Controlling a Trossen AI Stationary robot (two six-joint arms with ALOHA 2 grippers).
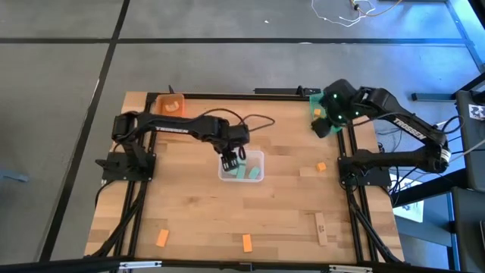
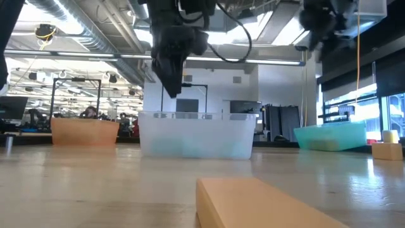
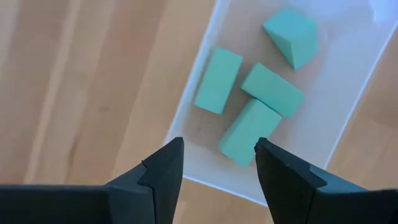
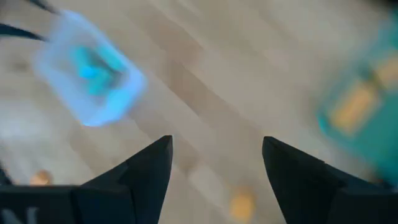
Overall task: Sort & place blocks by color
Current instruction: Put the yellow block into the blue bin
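You see four mint green blocks [image 3: 249,102] jumbled in the clear tray [image 3: 348,124]; your left gripper [image 3: 219,163] hangs partly open, empty.

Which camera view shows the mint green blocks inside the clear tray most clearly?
The left wrist view: four mint green blocks lie separate and sharp in the clear tray. The high view shows them small and partly hidden by the gripper; the low view a faint tint through the wall; the right wrist view a blur.
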